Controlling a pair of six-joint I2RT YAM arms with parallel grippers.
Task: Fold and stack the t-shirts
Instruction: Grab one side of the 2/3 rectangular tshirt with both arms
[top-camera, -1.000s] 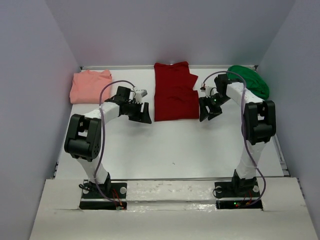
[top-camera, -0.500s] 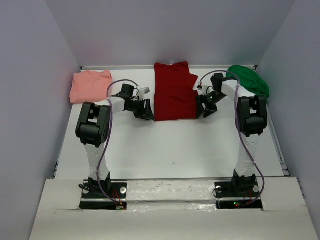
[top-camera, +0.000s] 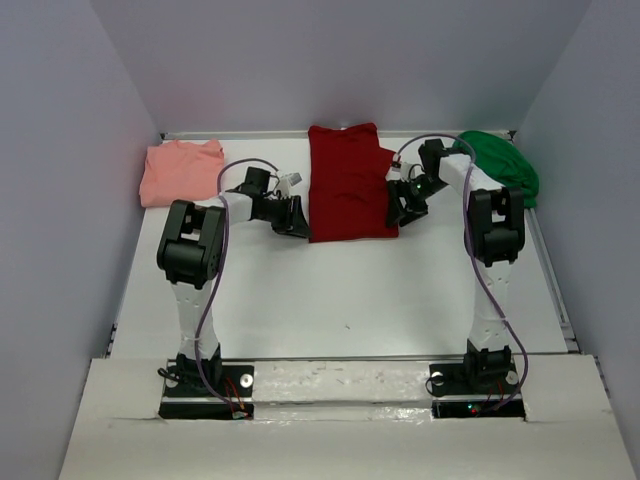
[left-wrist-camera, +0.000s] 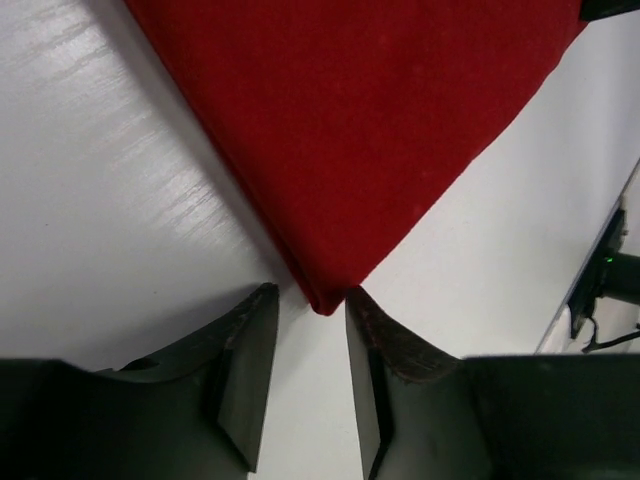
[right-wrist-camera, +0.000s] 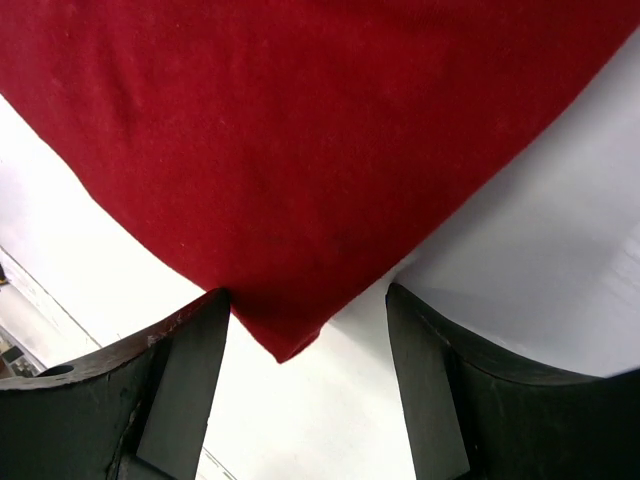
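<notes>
Dark red t-shirt (top-camera: 347, 185): matt cloth, fine soft nap, no sheen. Salmon-pink t-shirt (top-camera: 180, 170) and green t-shirt (top-camera: 500, 162): same matt cloth look.
Table (left-wrist-camera: 120, 200): white, smooth, semi-gloss, with streaky highlights in the left wrist view.
Left gripper (left-wrist-camera: 310, 292) fingers (left-wrist-camera: 245, 370): dark matt plastic, one inner pad edge looks rough. Right gripper (right-wrist-camera: 308, 295) fingers (right-wrist-camera: 185, 370): same dark matt plastic.
Left arm (top-camera: 190, 255) and right arm (top-camera: 495, 225): matt black housings, white satin shells.
Walls (top-camera: 60, 200): flat matt.

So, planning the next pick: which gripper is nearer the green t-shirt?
Right. The right gripper is at the dark red t-shirt's near-right corner, just left of the green t-shirt; the left gripper is at the dark red t-shirt's near-left corner, farther off.
</notes>
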